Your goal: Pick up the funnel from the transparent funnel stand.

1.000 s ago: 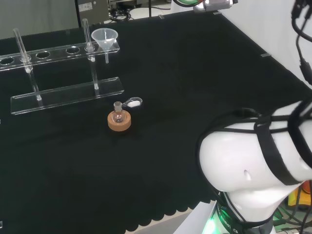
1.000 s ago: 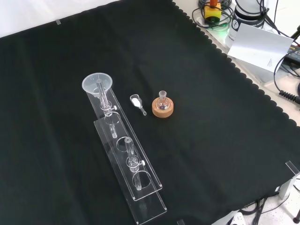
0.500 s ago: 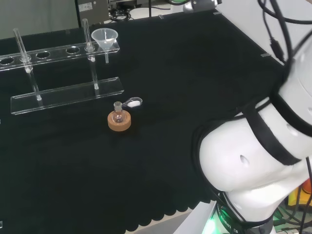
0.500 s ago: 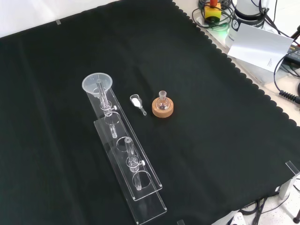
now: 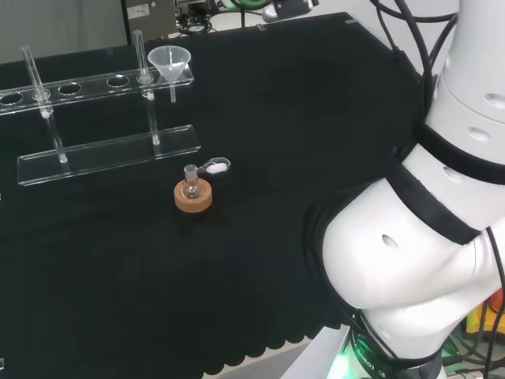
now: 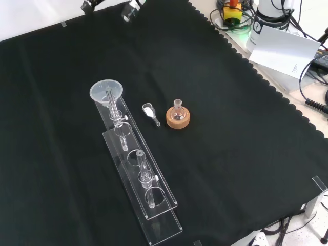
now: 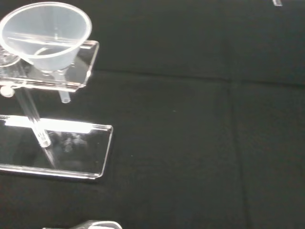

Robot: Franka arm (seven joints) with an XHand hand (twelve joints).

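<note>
A clear plastic funnel point(image 5: 170, 61) sits in the end hole of the transparent funnel stand point(image 5: 110, 150), its stem hanging below the upper plate. The front view has the funnel point(image 6: 106, 91) at the far end of the stand point(image 6: 154, 205). Small black and white parts of the hand point(image 6: 130, 9) poke in at the front view's top edge, well beyond the funnel and apart from it. The wrist view looks at the funnel point(image 7: 45, 36) and the stand's base point(image 7: 52, 148) from close by. The hand holds nothing that I can see.
A small glass flask on a cork ring point(image 6: 178, 117) stands to the right of the stand in the front view, with a little scoop of white powder point(image 6: 149, 111) between them. The arm's white links point(image 5: 410, 260) rise at the head view's right. Cables and paper point(image 6: 284, 48) lie past the cloth's edge.
The arm's links have swung up and stretched out over the bench in the head view. Parts of the hand have come in at the front view's top edge. The ware has not moved.
</note>
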